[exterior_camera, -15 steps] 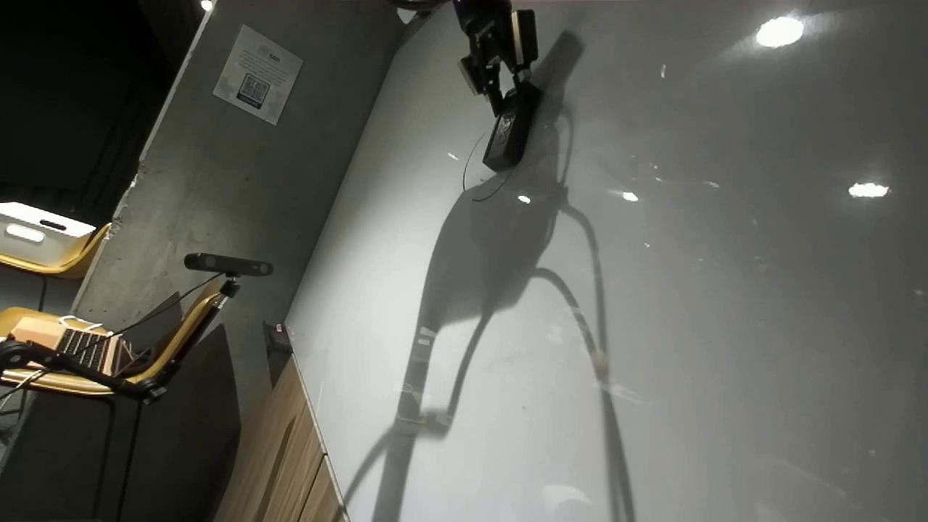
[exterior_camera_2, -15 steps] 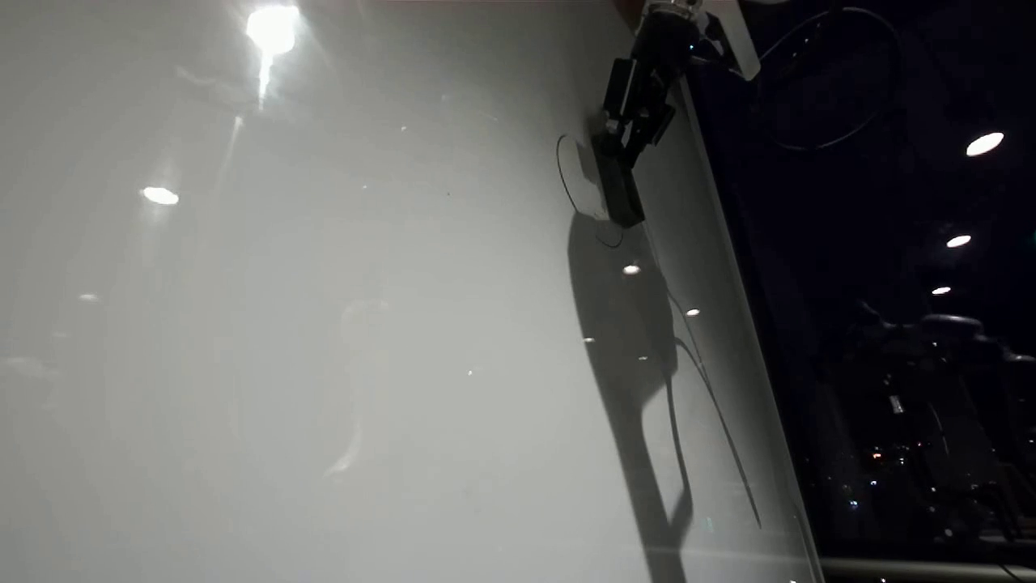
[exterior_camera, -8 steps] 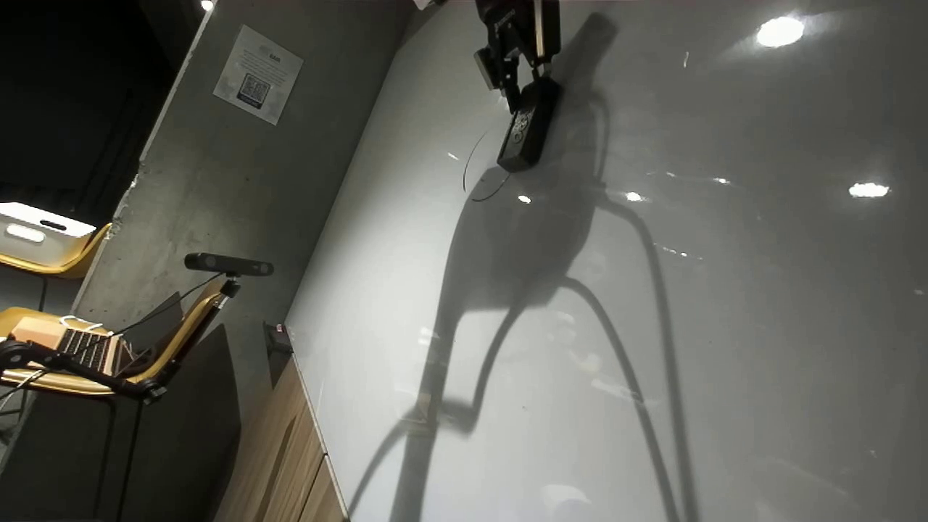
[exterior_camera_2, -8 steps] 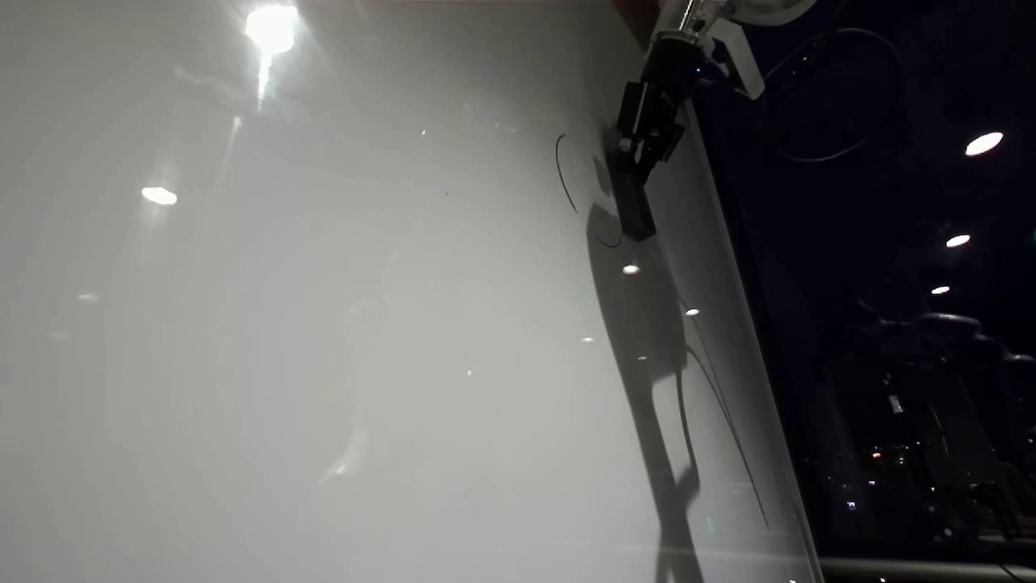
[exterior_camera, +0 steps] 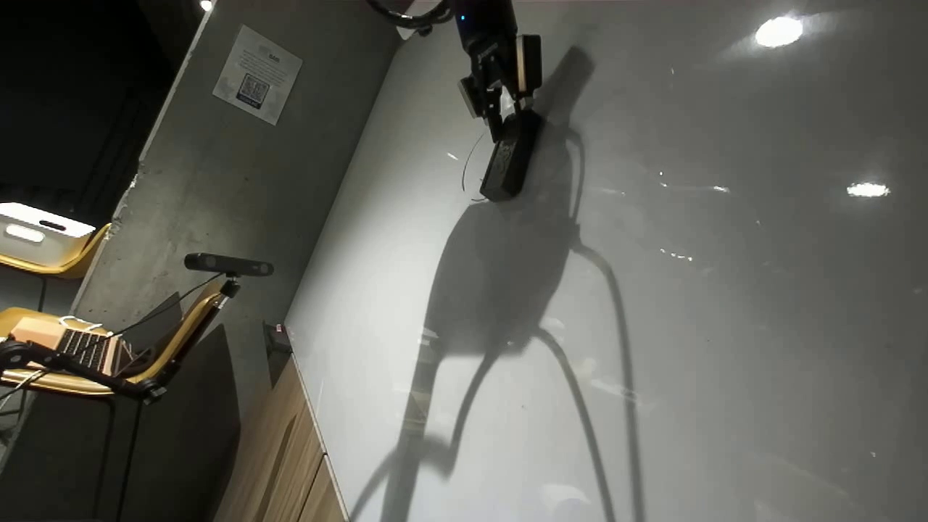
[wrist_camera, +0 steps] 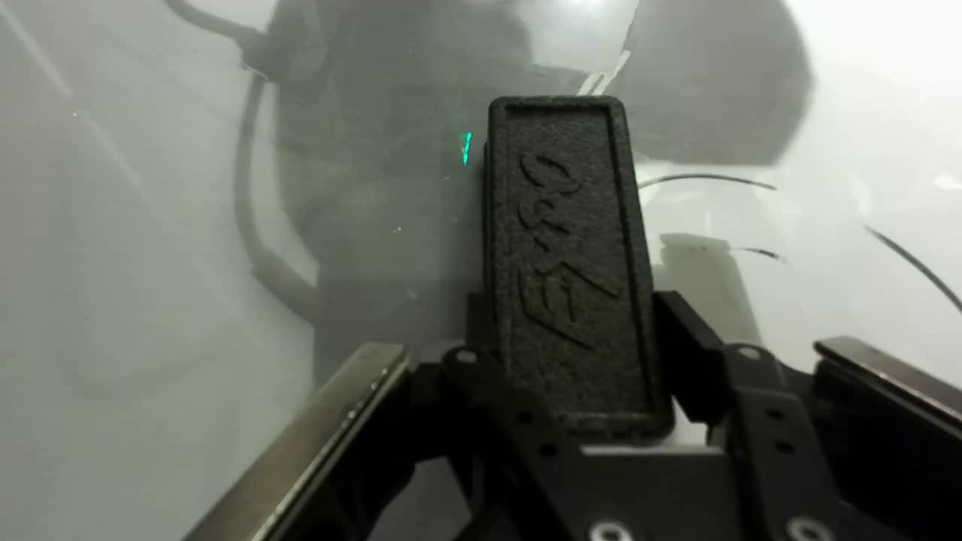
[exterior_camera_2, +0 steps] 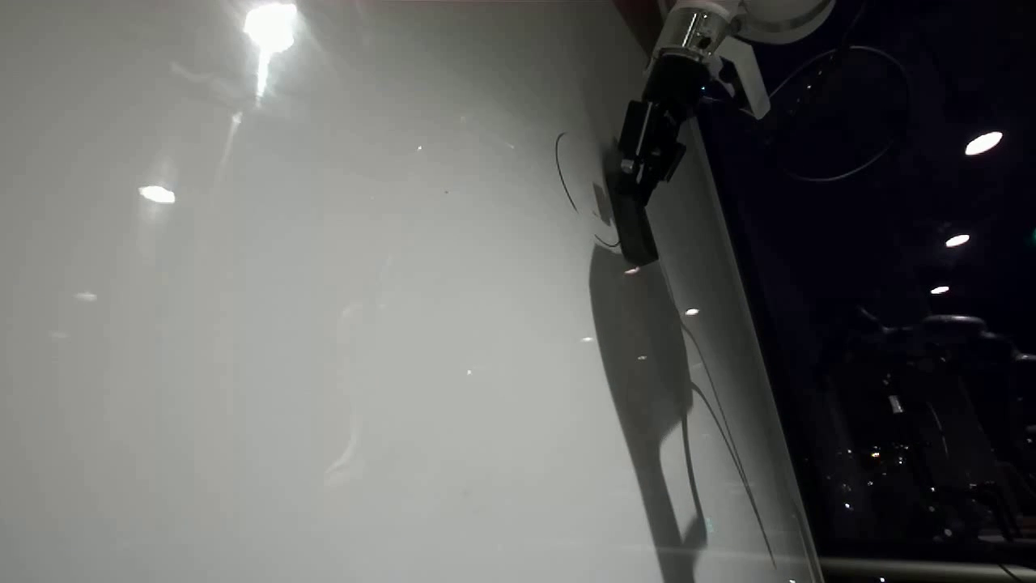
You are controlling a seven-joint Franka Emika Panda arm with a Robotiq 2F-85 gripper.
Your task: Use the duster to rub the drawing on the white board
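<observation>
1. First, check the lettering: the duster (wrist_camera: 567, 225) bears script-like characters on its broad face; the word cannot be read with certainty.
2. A paper notice (exterior_camera: 259, 61) on the concrete wall (exterior_camera: 217, 181) carries a square QR code (exterior_camera: 254, 90); its text is too small to read.
3. The glossy white board (exterior_camera: 761, 377) shows bright lamp reflections (exterior_camera: 779, 32). In an exterior view, its side meets the concrete wall, then borders wood-grain panels (exterior_camera: 301, 449).
4. Near that wall, a yellow chair (exterior_camera: 192, 319) supports a laptop (exterior_camera: 87, 351); a bar-shaped camera (exterior_camera: 228, 264) is mounted beside it.
5. Gripper state: the gripper (wrist_camera: 575, 323) is clamped on the duster, pressing on both long sides.
6. Duster position: over the drawing (wrist_camera: 706, 176), hiding part of it; in an exterior view, near the white board's edge bordering a dark space (exterior_camera_2: 882, 267). Contact with the white board can be seen.
7. Drawing: thin, dark, curved lines, visible beside the duster.
8. Duster body: dark, grainy, oblong block with rounded corners and a raised rim.
</observation>
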